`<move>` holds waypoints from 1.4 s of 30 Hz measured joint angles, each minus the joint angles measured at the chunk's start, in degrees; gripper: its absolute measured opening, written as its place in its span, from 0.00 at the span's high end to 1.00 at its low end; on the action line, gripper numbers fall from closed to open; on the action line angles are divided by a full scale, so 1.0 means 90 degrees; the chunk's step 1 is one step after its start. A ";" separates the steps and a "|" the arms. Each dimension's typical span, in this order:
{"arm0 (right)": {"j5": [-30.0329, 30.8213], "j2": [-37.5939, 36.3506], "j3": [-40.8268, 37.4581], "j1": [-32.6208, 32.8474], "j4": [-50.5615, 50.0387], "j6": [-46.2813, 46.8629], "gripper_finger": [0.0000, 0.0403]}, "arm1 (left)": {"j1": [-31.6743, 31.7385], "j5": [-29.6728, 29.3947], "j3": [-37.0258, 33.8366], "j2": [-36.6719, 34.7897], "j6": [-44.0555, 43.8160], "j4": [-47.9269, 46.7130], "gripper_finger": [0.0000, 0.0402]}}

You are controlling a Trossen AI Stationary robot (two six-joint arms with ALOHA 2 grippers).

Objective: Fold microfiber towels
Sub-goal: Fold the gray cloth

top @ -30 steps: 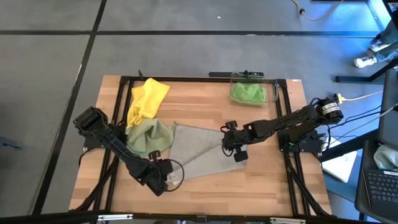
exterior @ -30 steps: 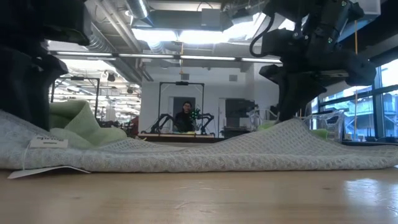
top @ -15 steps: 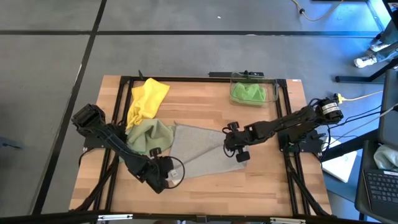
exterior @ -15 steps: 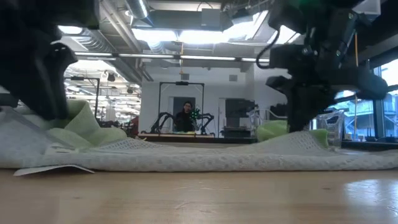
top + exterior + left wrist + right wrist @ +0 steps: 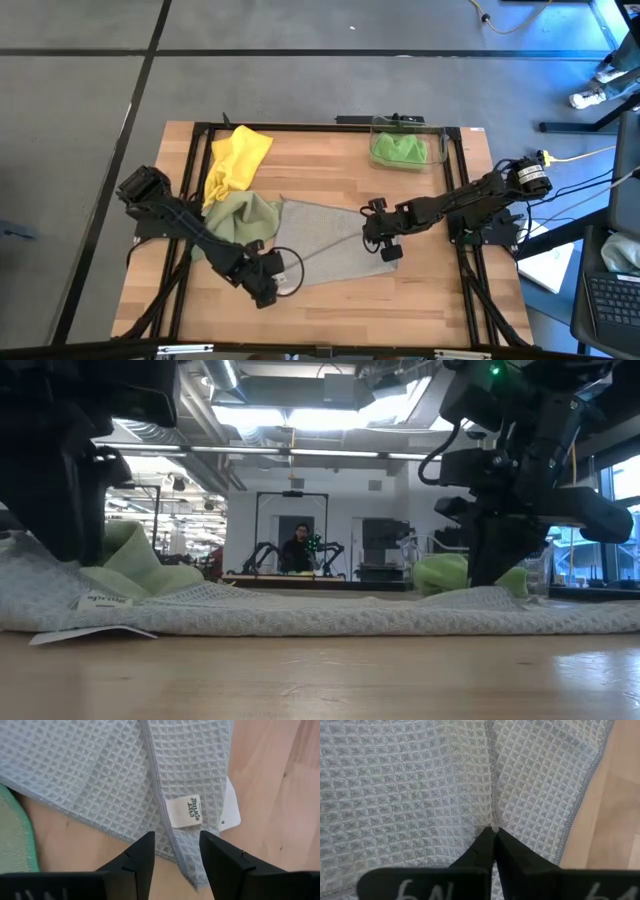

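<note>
A grey-beige waffle towel (image 5: 325,245) lies spread on the middle of the table. My right gripper (image 5: 492,832) is shut on it near its right edge (image 5: 388,250). My left gripper (image 5: 175,855) stands open over the towel's near left corner (image 5: 285,278), one finger on each side of a hem beside the sewn label (image 5: 184,811). A pale olive-green towel (image 5: 240,215) lies bunched at the grey one's left. A yellow towel (image 5: 235,160) lies crumpled behind it. A bright green towel (image 5: 400,150) sits in the clear bin. My left gripper may or may not touch the towel's hem (image 5: 167,832); I cannot tell. My right gripper pinches a small raised ridge of the grey towel (image 5: 492,817) between its two fingertips, slanting down from above. The crease runs away from the fingertips. The cloth around it rests on the table, only slightly humped (image 5: 480,595).
The clear bin (image 5: 440,140) stands at the far right of the table. A black frame (image 5: 200,135) runs round the tabletop. Bare wood (image 5: 430,290) lies near the front right. A person (image 5: 298,550) sits far off in the room beyond.
My right gripper has come down toward the table, still shut. The towel's right part, which stood tented up under it, has sunk nearly flat. My left gripper has shifted a little toward the table's right edge, and the label corner has moved with it.
</note>
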 joint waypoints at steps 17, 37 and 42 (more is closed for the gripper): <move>-0.0009 0.0000 -0.0002 0.0000 -0.0012 0.0000 0.96 | 0.0515 0.1325 0.0000 0.0002 -0.0207 -0.0073 0.63; -0.0004 0.0000 -0.0002 0.0000 -0.0041 -0.0001 0.97 | 0.0625 0.1823 0.0000 0.0007 -0.0498 -0.0030 0.95; -0.0004 0.0000 -0.0002 -0.0001 -0.0041 -0.0006 0.97 | 0.0740 0.1803 0.0000 0.0007 -0.0466 -0.0041 0.99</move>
